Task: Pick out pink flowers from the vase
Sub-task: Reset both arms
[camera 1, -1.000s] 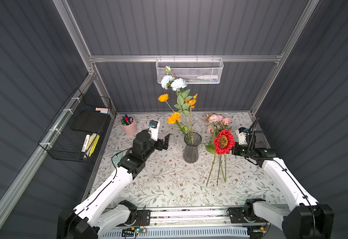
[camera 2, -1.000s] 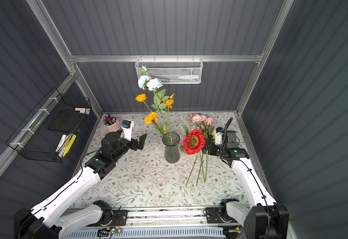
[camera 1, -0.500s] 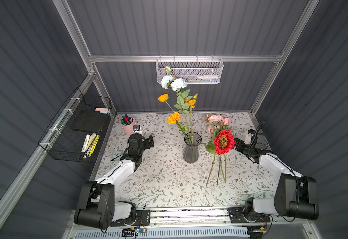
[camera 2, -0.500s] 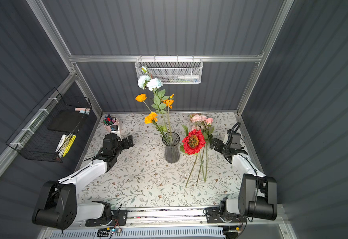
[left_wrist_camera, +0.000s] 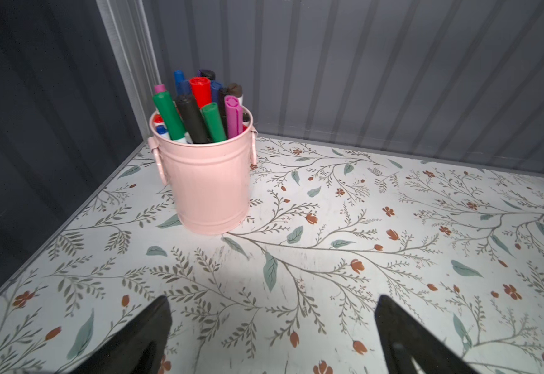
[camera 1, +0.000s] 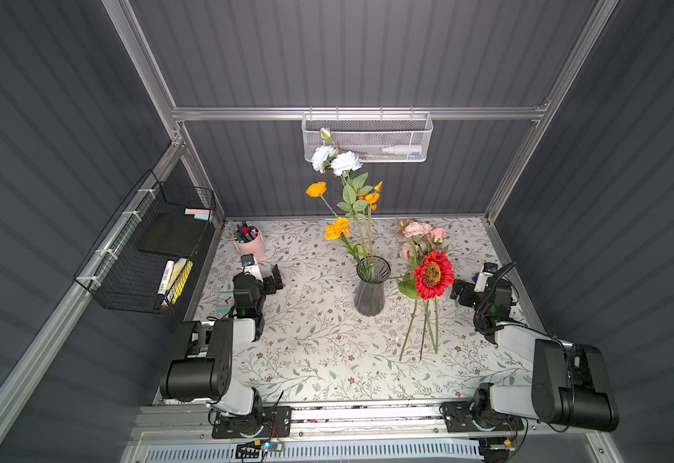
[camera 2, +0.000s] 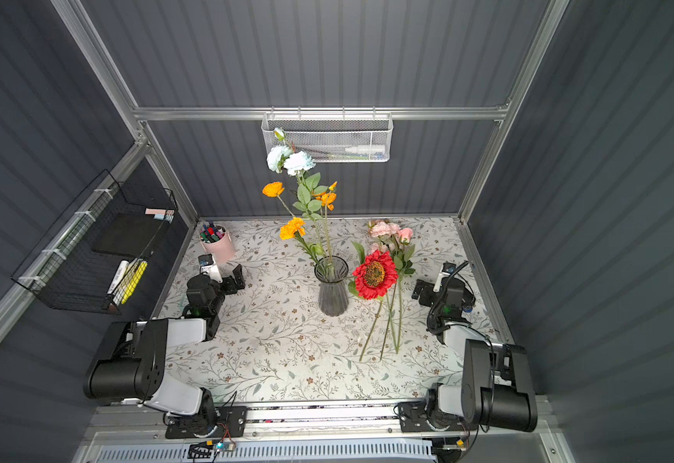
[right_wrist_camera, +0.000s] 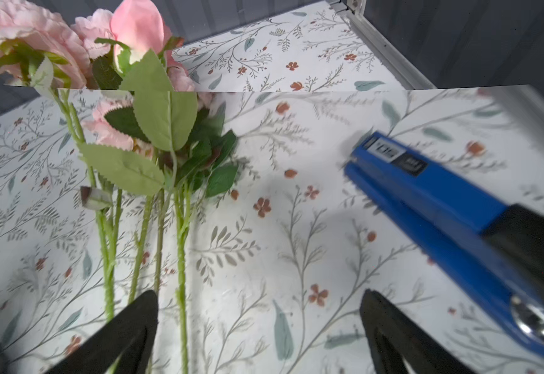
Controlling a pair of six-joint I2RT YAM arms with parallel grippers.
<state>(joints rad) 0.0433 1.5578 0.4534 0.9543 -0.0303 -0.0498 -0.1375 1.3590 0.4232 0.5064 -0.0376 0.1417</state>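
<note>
Four pink blooms countable: the pink flowers lie flat on the desk just beside the vase, on its right-arm side. Blooms sit behind the vase, stem ends in front. One red sunflower-like bloom lies over them. No pink visible in the vase, only two white carnations and about three orange blooms. Right gripper is nearer, left gripper is across the vase. Both wide open, empty. Looks done.

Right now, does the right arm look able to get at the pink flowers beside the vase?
Probably yes: the right hand is open, with the pink flowers lying close ahead and nothing between.
</note>
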